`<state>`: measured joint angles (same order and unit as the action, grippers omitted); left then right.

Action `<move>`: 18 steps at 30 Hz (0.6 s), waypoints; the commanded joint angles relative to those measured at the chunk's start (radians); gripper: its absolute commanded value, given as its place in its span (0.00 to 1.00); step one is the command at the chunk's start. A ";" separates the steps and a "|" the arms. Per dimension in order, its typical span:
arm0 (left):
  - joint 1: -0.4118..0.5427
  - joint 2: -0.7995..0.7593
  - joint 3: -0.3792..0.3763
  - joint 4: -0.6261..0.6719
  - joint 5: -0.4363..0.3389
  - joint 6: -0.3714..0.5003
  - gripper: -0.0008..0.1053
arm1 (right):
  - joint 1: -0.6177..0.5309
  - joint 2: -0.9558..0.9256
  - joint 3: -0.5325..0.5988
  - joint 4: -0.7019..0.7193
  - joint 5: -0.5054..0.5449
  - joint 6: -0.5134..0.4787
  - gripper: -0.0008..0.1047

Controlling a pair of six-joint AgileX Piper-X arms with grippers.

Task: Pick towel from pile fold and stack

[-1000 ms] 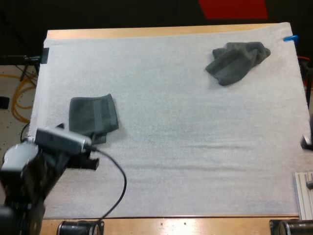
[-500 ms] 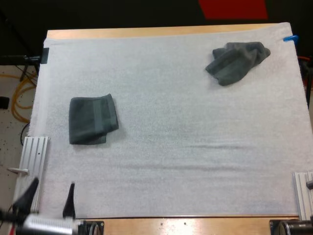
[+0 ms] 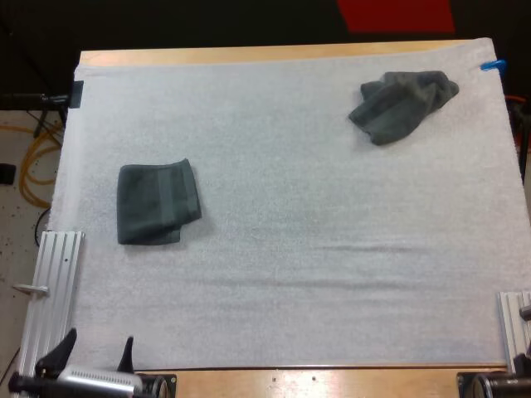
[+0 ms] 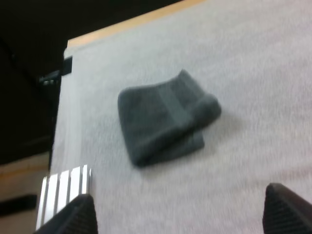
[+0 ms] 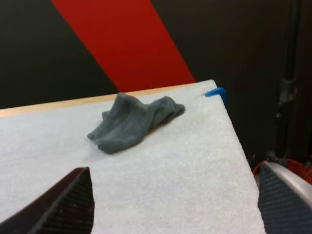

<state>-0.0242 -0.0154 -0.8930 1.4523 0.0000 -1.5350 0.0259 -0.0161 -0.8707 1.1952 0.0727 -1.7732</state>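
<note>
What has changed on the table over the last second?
The left end effector drew back from the folded towel to the near left corner of the mat, and it is open and empty. The folded towel and the crumpled towel lie where they were.

Left tool [image 3: 100,337] cut by high view's lower edge; right tool [image 5: 174,168] fingers cropped.

Notebook, surroundings only. I see a white mat [image 3: 290,274] covering most of the wooden table [image 3: 249,55], with bare wood along the 12 and 6 o'clock edges. A ribbed aluminium rail [image 3: 51,286] lies at the mat's 8 o'clock edge and a second rail [image 3: 514,327] at 4 o'clock. A black clip [image 3: 76,93] sits at the 10 o'clock corner. An orange cable [image 3: 25,176] loops on the floor at 9 o'clock.
</note>
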 commanded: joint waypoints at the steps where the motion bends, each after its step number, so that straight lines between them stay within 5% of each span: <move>1: -0.001 -0.140 0.022 -0.051 0.003 -0.009 0.64 | 0.001 -0.039 0.020 -0.017 -0.003 -0.008 0.66; 12: -0.001 -0.136 0.357 -0.385 0.113 -0.065 0.64 | 0.001 -0.038 0.251 -0.136 -0.073 -0.064 0.66; 18: -0.001 -0.134 0.383 -0.444 0.120 -0.065 0.64 | 0.001 -0.036 0.319 -0.137 -0.081 -0.064 0.66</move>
<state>-0.0242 -0.0129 -0.5095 1.0167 0.1168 -1.5883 0.0259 -0.0143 -0.5545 1.0612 0.0000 -1.8248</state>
